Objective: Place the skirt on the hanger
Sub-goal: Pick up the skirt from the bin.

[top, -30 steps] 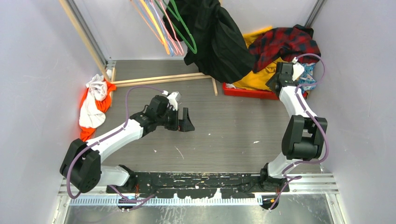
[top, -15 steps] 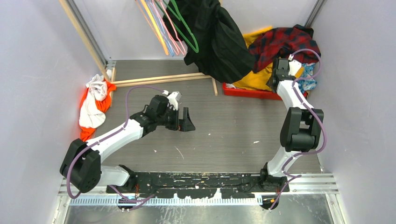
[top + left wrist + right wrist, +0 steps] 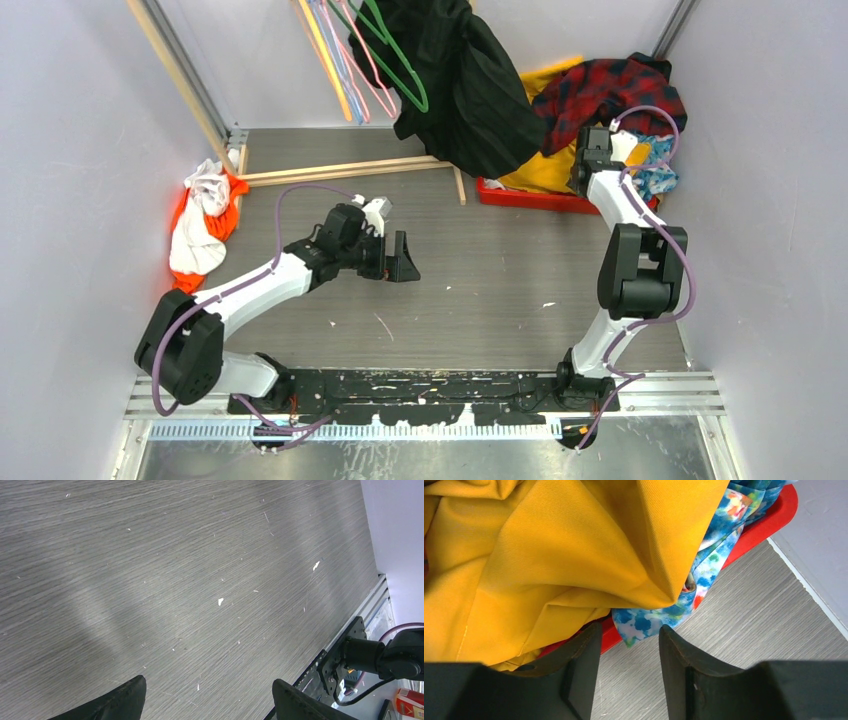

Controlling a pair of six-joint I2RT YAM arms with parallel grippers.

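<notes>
The right gripper (image 3: 629,630) has edged in, jaws narrowing but empty. The skirt (image 3: 659,615) peeks just ahead beneath a yellow garment (image 3: 549,555), so a grab looks near. The left gripper (image 3: 207,682) hangs spread wide, holding nothing.

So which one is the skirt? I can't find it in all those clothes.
Look at the far right corner of the table, where a red bin holds a pile of clothes. The skirt peeks out at the pile's right edge, under a big yellow cloth. It's the only blue one, splashed with white, green and orange patches.
</notes>
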